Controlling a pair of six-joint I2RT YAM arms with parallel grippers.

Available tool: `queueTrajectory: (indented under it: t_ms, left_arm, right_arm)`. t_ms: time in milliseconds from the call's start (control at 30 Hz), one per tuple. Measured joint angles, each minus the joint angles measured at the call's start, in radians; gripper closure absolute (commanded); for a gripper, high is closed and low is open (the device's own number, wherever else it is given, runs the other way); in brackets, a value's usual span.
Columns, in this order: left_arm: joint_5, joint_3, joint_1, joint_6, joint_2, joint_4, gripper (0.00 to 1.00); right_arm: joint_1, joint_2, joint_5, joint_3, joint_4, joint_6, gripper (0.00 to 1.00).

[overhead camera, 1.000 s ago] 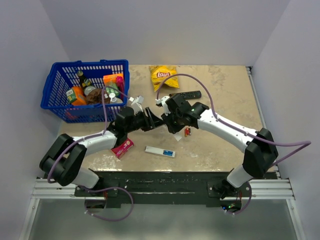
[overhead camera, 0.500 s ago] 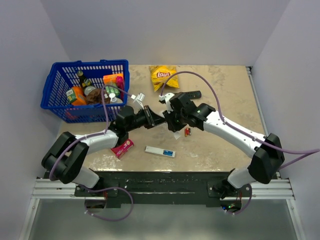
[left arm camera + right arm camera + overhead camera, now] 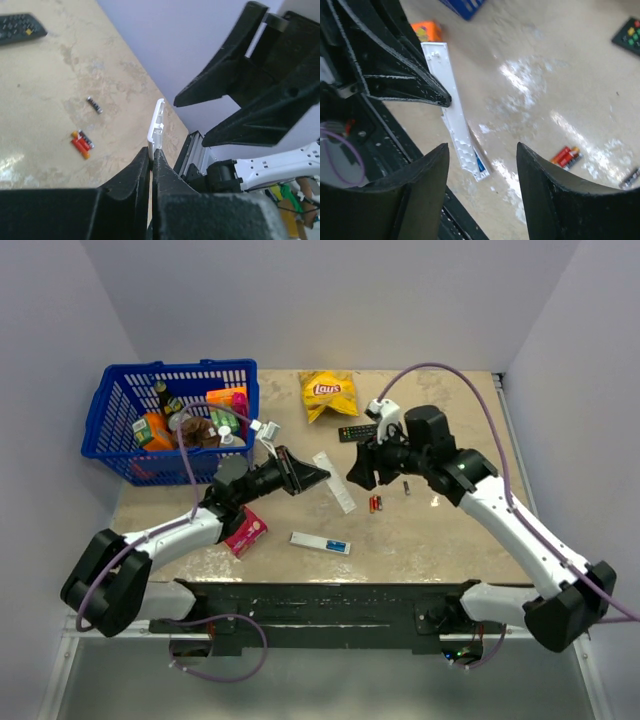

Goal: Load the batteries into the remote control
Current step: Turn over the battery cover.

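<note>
The white remote control (image 3: pixel 320 542) lies flat near the table's front edge, a blue patch at its right end. My left gripper (image 3: pixel 318 477) (image 3: pixel 151 152) is shut on one long edge of a thin white back strip (image 3: pixel 336 483) (image 3: pixel 157 122) (image 3: pixel 454 112), which hangs in the air above the table. To the strip's right my right gripper (image 3: pixel 358 468) (image 3: pixel 482 147) stands open and apart from it, with nothing between its fingers. The red and orange batteries (image 3: pixel 375 503) (image 3: pixel 81 142) (image 3: pixel 566 155) lie together on the table right of the strip.
A small dark piece (image 3: pixel 406 486) (image 3: pixel 94 105) lies beyond the batteries. A black remote (image 3: pixel 357 432) and a yellow chips bag (image 3: pixel 328 392) are at the back. The blue basket (image 3: pixel 112 435) of groceries stands back left, a pink box (image 3: pixel 244 533) below it.
The left gripper has shut on the white strip. The right gripper has opened, let go of it and moved up.
</note>
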Motion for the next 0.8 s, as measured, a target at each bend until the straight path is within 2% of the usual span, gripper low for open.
queueTrajectory:
  t_ms: [167,467,633,800]
  left_arm:
    - [0.107,-0.001,0.005,0.082,-0.079,0.136,1.0]
    - [0.382,0.035,0.005,0.113,-0.082,0.417,1.0]
    - [0.503,0.126,0.005,0.112,-0.079,0.477,1.0]
    - [0.613,0.216,0.005,0.172,-0.079,0.438,1.0]
  right_arm:
    - [-0.071,-0.122,-0.27,-0.105,0.134,-0.001,0.39]
    - [-0.135,-0.099,-0.763,-0.163,0.332,0.024,0.29]
    - [-0.137,-0.054,-0.966,-0.127,0.339,-0.009,0.28]
    - [-0.135,-0.027,-1.074,-0.072,0.296,-0.071,0.28]
